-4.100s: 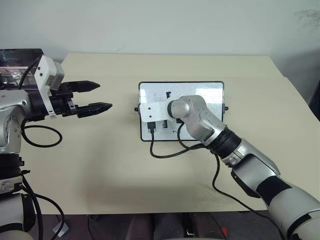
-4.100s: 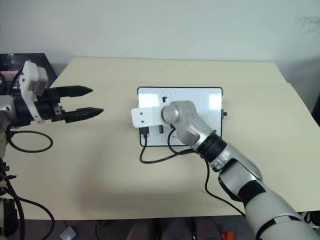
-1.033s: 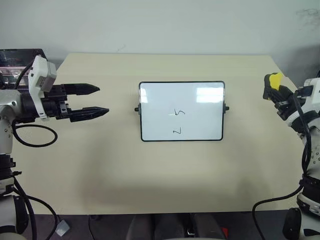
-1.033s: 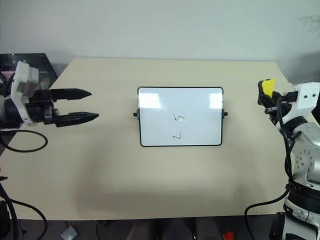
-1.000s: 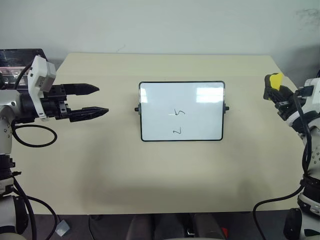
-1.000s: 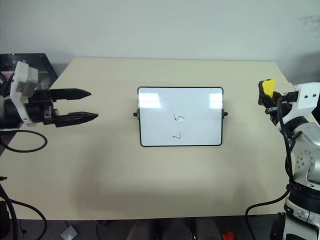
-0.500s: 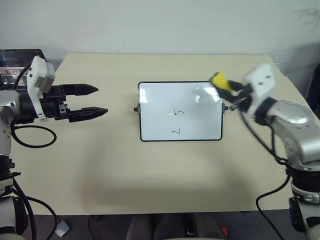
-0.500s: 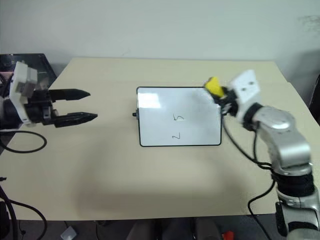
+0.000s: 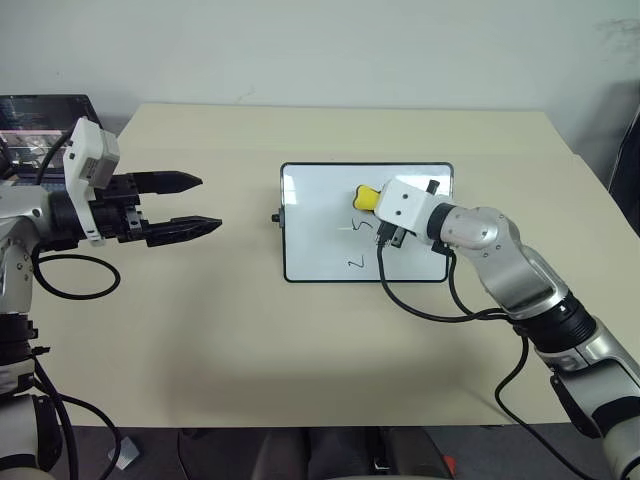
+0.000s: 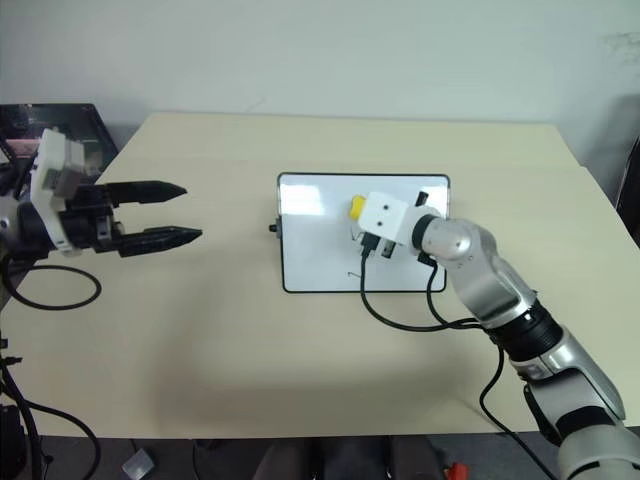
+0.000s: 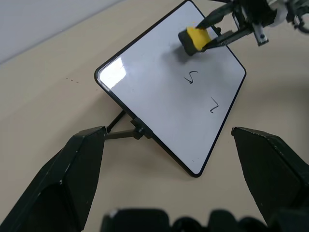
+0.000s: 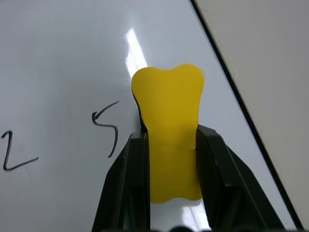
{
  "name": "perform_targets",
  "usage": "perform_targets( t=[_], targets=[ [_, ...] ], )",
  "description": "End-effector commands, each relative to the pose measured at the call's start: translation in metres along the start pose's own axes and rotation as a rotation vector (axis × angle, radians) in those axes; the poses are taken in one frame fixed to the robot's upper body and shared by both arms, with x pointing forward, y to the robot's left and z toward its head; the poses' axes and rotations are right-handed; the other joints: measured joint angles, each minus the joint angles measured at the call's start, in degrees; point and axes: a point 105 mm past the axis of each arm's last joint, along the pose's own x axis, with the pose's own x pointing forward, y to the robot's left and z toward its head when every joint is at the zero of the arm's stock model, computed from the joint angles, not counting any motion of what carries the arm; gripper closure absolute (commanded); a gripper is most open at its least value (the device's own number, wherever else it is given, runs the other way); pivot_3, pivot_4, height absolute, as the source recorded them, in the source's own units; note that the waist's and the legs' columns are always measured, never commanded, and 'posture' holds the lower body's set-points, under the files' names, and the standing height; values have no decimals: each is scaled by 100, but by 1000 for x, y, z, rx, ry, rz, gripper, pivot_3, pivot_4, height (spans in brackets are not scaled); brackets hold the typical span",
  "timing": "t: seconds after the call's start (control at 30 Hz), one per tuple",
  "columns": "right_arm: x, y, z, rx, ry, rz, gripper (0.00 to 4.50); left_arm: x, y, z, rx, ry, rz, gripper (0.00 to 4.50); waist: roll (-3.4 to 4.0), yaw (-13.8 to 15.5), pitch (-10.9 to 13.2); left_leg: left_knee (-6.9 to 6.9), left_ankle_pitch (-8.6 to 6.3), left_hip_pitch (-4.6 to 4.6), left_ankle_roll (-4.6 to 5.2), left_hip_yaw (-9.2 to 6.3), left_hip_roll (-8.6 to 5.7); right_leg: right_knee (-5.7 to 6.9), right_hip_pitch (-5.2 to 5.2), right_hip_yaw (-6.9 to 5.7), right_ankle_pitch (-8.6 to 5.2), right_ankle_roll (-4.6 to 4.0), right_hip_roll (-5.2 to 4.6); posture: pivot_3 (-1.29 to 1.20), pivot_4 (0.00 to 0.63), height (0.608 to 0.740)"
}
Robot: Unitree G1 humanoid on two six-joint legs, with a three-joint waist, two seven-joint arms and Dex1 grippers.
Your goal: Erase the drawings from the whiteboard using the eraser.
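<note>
The right gripper (image 12: 168,140), which a second ago was at the board's far right corner, is now over the whiteboard (image 9: 320,230), its black fingers clenched on the eraser (image 9: 366,197). The yellow block bulges soft and foam-like where the fingers pinch it and sits over the board's far half, beside the "5". Two drawings (image 12: 106,126) remain, a "5" and a "2", thin black marker strokes at the glossy white board's centre and near edge; the mark seen four seconds ago by the far edge is gone. The board, thin black rounded frame with small side knobs, lies at the middle of the matte beige table (image 9: 250,330). The left gripper (image 9: 185,204) stays over the left edge, its tapered black fingers released and empty.
</note>
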Motion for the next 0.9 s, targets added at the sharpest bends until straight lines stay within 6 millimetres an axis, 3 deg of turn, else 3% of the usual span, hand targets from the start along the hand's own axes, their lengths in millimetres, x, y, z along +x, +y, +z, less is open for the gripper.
perform_targets(
  t=[0.03, 0.43, 0.9],
  targets=[
    [4, -12, 10, -157, 1, -20, 3541, -1, -2, 12, 46, -20, 2, 0, 0, -2, 0, 0, 0, 0, 0, -1, 0, 1, 0, 1, 0, 0, 0, 0, 150, 740],
    [18, -8, 13, -249, 54, 40, 3541, 2, -3, 12, 44, -20, 3, 0, 0, -4, 0, 1, 0, 1, 0, -5, 0, 5, -4, 2, 1, -1, 0, 0, 150, 740],
    [26, 18, -9, -266, 183, 162, 3541, 3, -3, 13, 42, -20, 8, 0, -7, -6, -5, 9, 1, 18, -1, -10, 1, 9, 15, 0, 1, -1, 0, 0, 150, 740]
  ],
)
